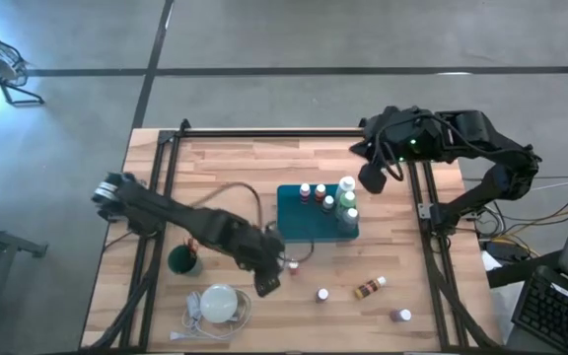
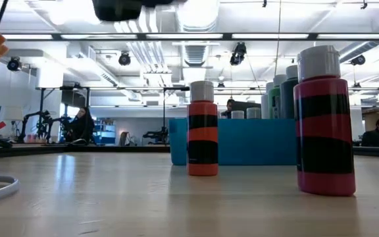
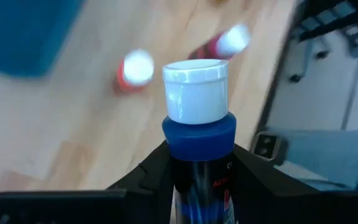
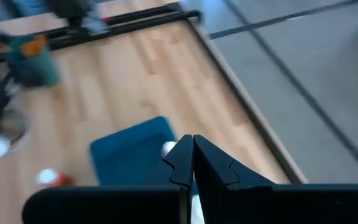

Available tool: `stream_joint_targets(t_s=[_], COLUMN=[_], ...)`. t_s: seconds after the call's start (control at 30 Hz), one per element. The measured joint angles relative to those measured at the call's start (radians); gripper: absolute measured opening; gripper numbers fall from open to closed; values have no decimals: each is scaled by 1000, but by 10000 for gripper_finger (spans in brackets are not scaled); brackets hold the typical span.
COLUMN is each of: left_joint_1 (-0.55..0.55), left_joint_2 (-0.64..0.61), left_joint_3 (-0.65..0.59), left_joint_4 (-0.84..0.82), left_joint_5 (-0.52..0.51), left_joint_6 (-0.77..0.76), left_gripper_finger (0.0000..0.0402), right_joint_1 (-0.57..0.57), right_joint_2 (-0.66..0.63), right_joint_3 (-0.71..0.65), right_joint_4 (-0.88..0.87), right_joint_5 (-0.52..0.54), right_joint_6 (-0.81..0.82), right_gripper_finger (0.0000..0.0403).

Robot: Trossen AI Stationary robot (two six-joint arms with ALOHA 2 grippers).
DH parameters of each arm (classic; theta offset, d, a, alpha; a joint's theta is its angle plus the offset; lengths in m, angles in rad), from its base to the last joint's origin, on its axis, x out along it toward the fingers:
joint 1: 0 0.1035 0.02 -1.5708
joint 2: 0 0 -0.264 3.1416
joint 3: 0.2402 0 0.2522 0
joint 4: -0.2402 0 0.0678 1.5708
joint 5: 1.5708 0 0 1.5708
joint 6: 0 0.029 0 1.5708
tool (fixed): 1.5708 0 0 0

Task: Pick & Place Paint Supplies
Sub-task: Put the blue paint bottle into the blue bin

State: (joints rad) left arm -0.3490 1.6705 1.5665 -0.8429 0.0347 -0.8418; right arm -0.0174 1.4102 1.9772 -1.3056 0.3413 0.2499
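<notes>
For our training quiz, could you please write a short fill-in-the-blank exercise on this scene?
1. The left tool is shut on a blue paint bottle with a ____ cap.
2. The teal tray rests on a ____ table.
3. The right tool has its fingers ____.

Missing words: white; wooden; shut

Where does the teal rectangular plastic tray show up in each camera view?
High view: teal rectangular tray, mid-table.
Low view: centre, behind the red-and-black striped bottle.
Left wrist view: blurred, cut by the picture's edge.
Right wrist view: near the middle, on the wood.
Shared landmark: light wooden tabletop.
</notes>
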Motion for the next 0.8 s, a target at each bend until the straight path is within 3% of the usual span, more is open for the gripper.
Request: stream_joint_targets(t_s=[0.33,0.6,0.8], left_joint_1=[79,183,223], left_joint_2=[-226,-249,-224], left_joint_3=[1,59,131], left_joint_4=[3,0,-11], left_joint_5=[-83,-29,18], left_joint_6=[269,457,579], left_gripper_finger=[124,125,125], right_joint_1=[19,28,29], right_joint_2=[27,75,155], right_joint_3=[-5,-6,4], right_joint_4=[245,306,321], right_joint_5=[-291,-358,-509], right_joint_6=[-46,18,28], right_gripper_finger=[17,92,148])
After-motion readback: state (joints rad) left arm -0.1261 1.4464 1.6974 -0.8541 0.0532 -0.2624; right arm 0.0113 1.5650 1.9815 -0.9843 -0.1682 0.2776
